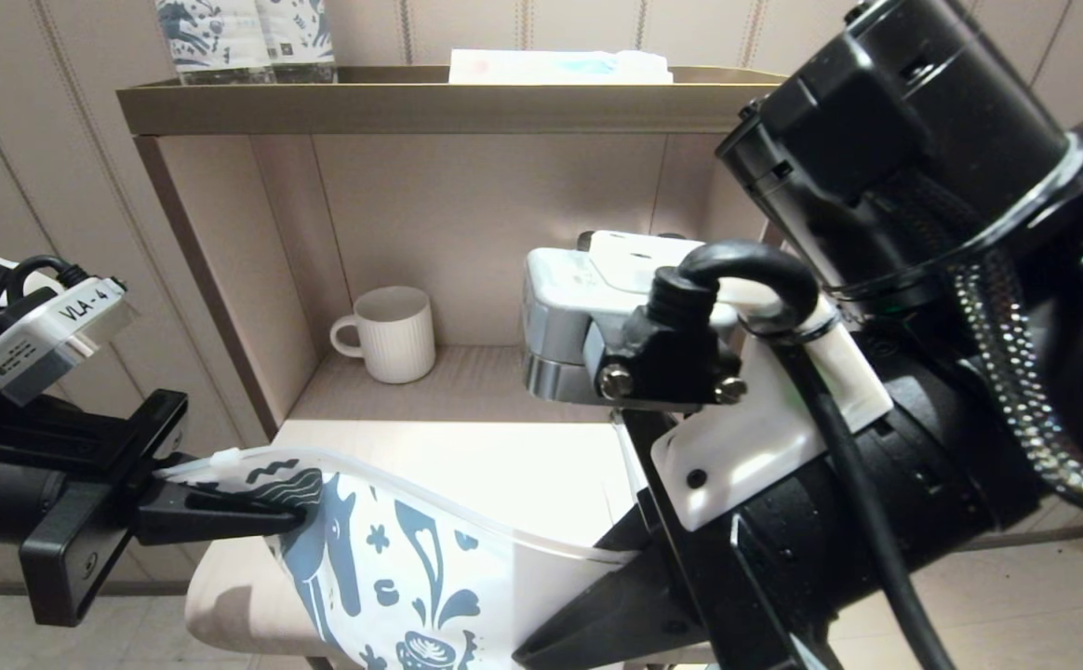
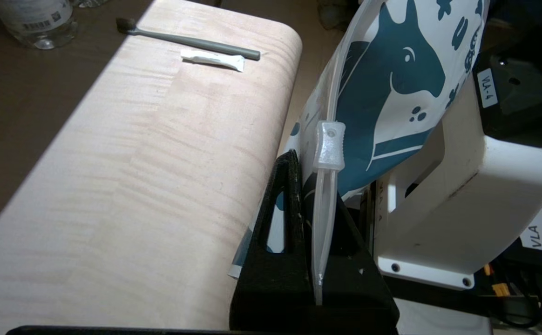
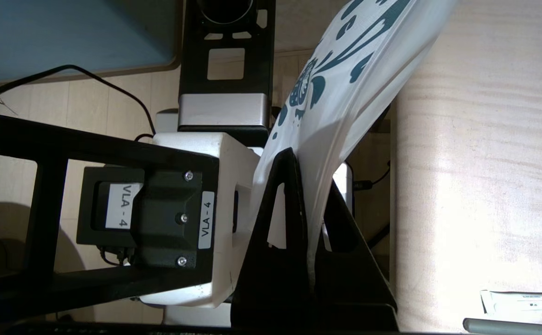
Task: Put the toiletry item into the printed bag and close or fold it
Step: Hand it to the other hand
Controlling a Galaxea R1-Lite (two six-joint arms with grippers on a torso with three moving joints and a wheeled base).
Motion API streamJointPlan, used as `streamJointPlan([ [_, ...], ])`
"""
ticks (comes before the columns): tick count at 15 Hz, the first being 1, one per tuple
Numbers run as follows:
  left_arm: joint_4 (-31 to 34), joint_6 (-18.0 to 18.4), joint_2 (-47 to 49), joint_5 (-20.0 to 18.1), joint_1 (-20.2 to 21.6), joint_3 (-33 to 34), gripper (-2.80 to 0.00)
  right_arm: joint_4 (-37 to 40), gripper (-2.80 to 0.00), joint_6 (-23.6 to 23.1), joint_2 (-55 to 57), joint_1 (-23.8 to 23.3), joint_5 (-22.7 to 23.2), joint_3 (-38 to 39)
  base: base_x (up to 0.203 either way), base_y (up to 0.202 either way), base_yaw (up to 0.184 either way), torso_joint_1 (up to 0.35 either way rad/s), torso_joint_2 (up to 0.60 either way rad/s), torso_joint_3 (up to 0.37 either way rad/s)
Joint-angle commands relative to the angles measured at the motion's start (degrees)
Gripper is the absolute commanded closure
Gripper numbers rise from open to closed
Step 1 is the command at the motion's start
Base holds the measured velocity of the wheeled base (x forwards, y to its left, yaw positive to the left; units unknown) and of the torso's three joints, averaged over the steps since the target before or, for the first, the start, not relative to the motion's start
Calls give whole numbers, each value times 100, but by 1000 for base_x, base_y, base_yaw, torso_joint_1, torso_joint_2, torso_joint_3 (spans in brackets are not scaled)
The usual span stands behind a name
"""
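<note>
The printed bag (image 1: 393, 558), white with a dark blue horse and flowers, hangs stretched between my two grippers above the front edge of the light wooden table (image 2: 136, 186). My left gripper (image 1: 292, 517) is shut on the bag's zip edge (image 2: 315, 186), just behind the clear slider (image 2: 329, 144). The opposite end of the bag (image 3: 345, 79) is pinched in my right gripper (image 1: 630, 558), whose jaws (image 3: 310, 186) are shut on it. The toiletry item, a slim toothbrush (image 2: 192, 42) with a dark bristle head, lies on the table outside the bag. Its handle end (image 3: 513, 325) also shows in the right wrist view.
A small white tube (image 2: 213, 59) lies beside the toothbrush. A clear water bottle (image 2: 33, 23) stands off the table's far end. A white ribbed mug (image 1: 393, 333) sits in the shelf niche. Printed bottles (image 1: 244, 37) and a flat white-and-blue packet (image 1: 560, 67) are on the shelf top.
</note>
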Motion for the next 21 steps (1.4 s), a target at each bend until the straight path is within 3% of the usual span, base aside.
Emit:
streamJointPlan([
  [1, 18, 27, 0, -30, 0, -2, 0, 23, 0, -6, 13, 2, 20, 3, 0, 0, 0, 0, 0, 0],
  [13, 19, 27, -61, -30, 0, -2, 0, 23, 0, 55, 25, -33, 0, 5, 0, 0, 0, 0, 0, 0],
  [21, -9, 18, 0, 101, -9, -19, 0, 32, 0, 23, -13, -59, -287, -5, 0, 0, 0, 0, 0, 0],
])
